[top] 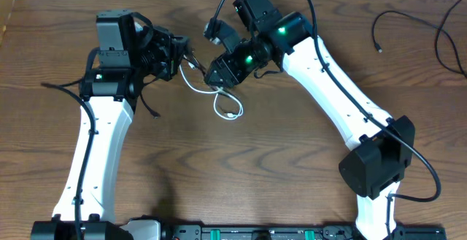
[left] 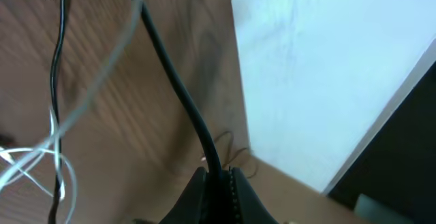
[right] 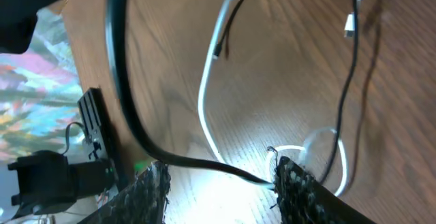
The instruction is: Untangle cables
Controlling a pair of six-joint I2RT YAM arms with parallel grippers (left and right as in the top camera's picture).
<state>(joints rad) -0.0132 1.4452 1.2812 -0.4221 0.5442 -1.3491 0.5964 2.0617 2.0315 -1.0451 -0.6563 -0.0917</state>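
Okay | you're pinching the black cable (left: 174, 81) in the left gripper (left: 216, 183), raised off the table (top: 277, 167) (likely for tension) | right gripper (right: 221, 183) is hanging unclenched astride the crossing strands | white cable (top: 228, 107) is hanging looped just beneath both grippers.

A robotics lab bench: two white-and-black robot arms, the left arm (top: 95, 145) and the right arm (top: 339, 87), rise from a black rail (top: 241, 233) with green connectors at the near edge of a wood-grain table (top: 241, 174). Thin cables (top: 226, 109) lie loose on the wood, and a plain white panel (left: 320, 54) borders the far edge.
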